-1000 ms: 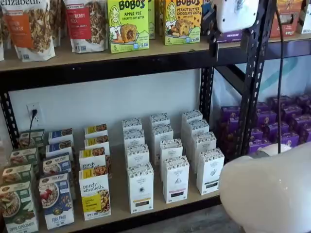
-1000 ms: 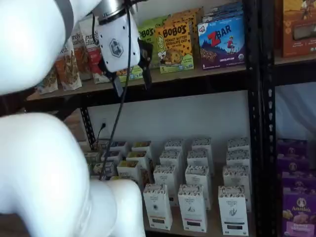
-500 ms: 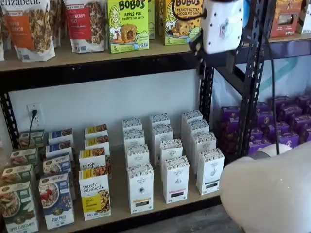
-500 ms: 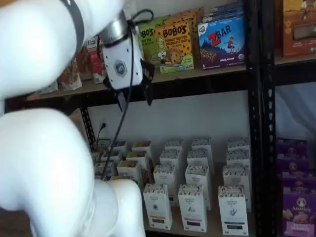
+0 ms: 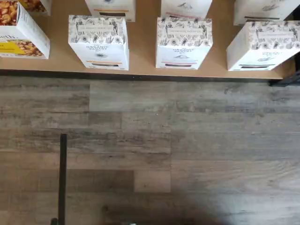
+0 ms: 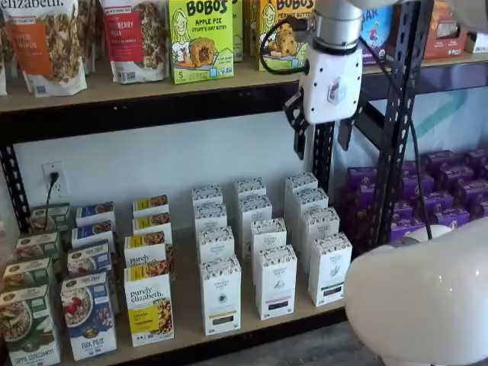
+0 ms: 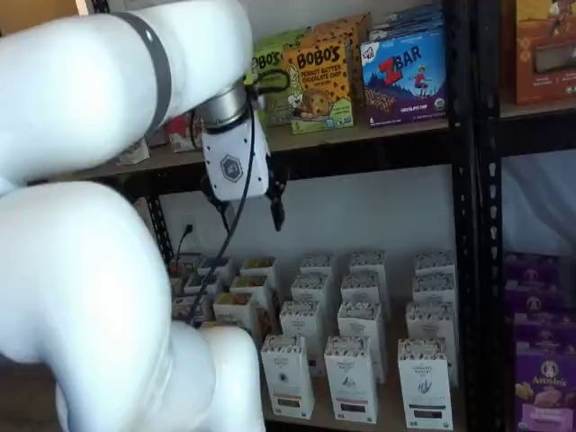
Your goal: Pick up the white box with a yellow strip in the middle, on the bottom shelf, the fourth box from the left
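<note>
White arm casing fills the near foreground in both shelf views. Beyond it the pincer (image 6: 320,136) hangs in open air in front of the shelving, just under the upper shelf board, white body above and two black fingers (image 6: 298,131) pointing down. The fingers stand clearly apart with nothing between them. A black cable (image 6: 412,145) loops from the body and trails down to one side.

Grey wood-grain floor (image 5: 150,150) lies directly beneath, as the wrist view shows, with the front edge of the bottom shelf (image 5: 140,61) just past it.

Well below the pincer and off to its side, the white box (image 6: 220,294) stands upright at the front of its column on the bottom shelf, untouched, patterned top up, a thin yellow-orange strip low on its face. In the wrist view the same box (image 5: 98,41) sits at the shelf's front edge. Next to it, nearer the line of the pincer, stand like cartons (image 6: 275,280) with darker bands. On its far side is a yellow-labelled granola box (image 6: 148,302).

Further back, rows of the same white cartons recede toward the white rear wall (image 6: 152,160).

Above the pincer and behind it, the upper shelf carries Bobo's boxes (image 6: 200,38). Purple boxes (image 6: 442,191) fill the neighbouring bay beyond the black upright (image 6: 396,122).
</note>
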Available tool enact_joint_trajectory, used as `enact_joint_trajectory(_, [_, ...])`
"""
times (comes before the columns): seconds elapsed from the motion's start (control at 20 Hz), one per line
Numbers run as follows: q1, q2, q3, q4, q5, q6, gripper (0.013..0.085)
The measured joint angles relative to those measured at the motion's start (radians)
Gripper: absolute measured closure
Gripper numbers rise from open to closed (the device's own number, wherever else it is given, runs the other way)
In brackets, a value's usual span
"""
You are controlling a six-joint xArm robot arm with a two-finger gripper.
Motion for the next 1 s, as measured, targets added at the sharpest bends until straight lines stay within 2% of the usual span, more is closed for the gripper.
enact_joint_trajectory(0.7, [0.018,0.038,0.141,0.014,-0.183,0.019,0.0130])
enact_joint_trajectory(1.0, [0.035,0.090,0.191,0.010,-0.276,0.040,0.0130])
